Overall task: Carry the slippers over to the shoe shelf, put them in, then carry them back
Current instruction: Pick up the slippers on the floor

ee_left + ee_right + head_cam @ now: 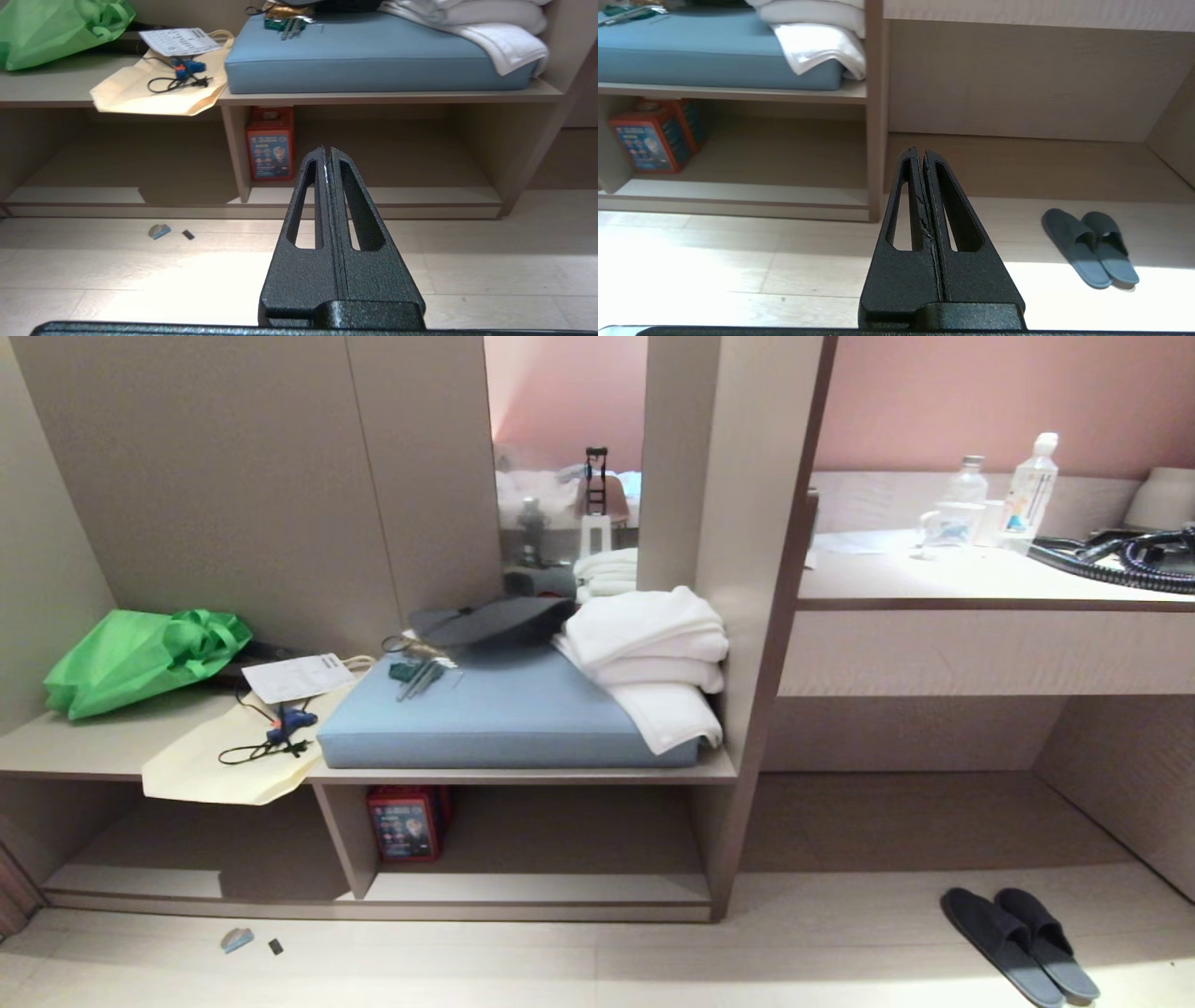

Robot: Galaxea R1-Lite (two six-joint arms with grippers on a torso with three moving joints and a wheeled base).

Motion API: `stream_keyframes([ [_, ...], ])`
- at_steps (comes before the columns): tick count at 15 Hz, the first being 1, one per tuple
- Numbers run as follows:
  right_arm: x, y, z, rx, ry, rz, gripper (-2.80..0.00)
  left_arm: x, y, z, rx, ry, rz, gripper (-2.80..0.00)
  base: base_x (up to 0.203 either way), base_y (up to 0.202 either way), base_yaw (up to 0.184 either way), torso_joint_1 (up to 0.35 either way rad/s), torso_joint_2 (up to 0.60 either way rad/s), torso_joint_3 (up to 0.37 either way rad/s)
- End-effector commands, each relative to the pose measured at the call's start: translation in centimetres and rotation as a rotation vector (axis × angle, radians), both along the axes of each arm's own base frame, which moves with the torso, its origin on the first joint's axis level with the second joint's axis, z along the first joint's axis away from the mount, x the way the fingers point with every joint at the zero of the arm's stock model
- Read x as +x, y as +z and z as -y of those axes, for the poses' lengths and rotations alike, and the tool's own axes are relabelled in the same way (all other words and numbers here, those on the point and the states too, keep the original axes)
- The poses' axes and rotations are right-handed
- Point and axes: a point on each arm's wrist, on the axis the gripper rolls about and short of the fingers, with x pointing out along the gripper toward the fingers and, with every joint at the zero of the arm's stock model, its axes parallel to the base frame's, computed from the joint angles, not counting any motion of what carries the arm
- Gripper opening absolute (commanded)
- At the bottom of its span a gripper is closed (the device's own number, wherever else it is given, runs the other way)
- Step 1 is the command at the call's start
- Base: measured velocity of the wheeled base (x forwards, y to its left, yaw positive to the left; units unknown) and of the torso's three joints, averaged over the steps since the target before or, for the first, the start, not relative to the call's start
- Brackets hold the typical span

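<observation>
**Slippers waiting on the floor, both arms idling before the first pickup**

The slippers (1019, 943) are lying side by side and touching on the pale floor (597, 961), at the robot's right, just in front of the wide recess whose bottom is bare planks. Nothing is holding them. The shoe shelf (537, 889), the low cubby with the pale raised base board under the blue cushion (495, 714), is sitting well apart from them to the left, past the upright panel; a red box (408, 821) is standing at its left end, against the divider, leaving most of the base board free.

Neither arm is showing in the head view. In its wrist view the left end effector (327, 150) is pointing toward the cubby with its fingers pressed together on nothing. The right end effector (920, 151) is likewise closed and empty, aiming at the upright panel with the slippers off to one side.

Judging from this, the task is sitting at its very start: the carrying leg is not yet begun. The next move is calling for the right arm, the nearer one, to open its fingers, reach down toward the pair and take hold at the straps, probably after the base or torso is brought closer. Lifting both slippers together may be awkward, since they are flat and low on the floor.
</observation>
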Motion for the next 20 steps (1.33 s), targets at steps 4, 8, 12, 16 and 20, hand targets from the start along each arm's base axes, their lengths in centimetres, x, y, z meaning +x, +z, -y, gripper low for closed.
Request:
stream_keyframes([
  [4, 0.02, -0.04, 0.00, 0.000, 0.000, -0.003, -2.80, 0.00, 0.00, 0.00, 0.000, 0.000, 0.000, -2.80, 0.000, -0.196, 0.002, 0.001, 0.00, 0.002],
  [8, 0.02, -0.04, 0.00, -0.002, 0.000, -0.003, -2.80, 0.01, 0.00, 0.00, 0.000, 0.000, -0.001, -2.80, 0.000, -0.196, 0.002, 0.000, 0.00, 0.004],
  [12, 0.02, -0.04, 0.00, -0.002, 0.000, -0.003, -2.80, 0.01, 0.00, 0.00, 0.000, 0.000, -0.001, -2.80, 0.000, -0.196, 0.003, 0.003, 0.00, 0.004],
  [16, 0.02, -0.04, 0.00, -0.002, 0.000, -0.003, -2.80, 0.01, 0.00, 0.00, 0.000, 0.000, -0.001, -2.80, 0.000, -0.197, 0.003, 0.001, 0.00, 0.004],
  [20, 0.02, -0.04, 0.00, -0.002, 0.000, -0.003, -2.80, 0.00, 0.00, 0.00, 0.000, 0.000, 0.000, -2.80, 0.000, -0.198, 0.001, 0.002, 0.00, 0.000],
])
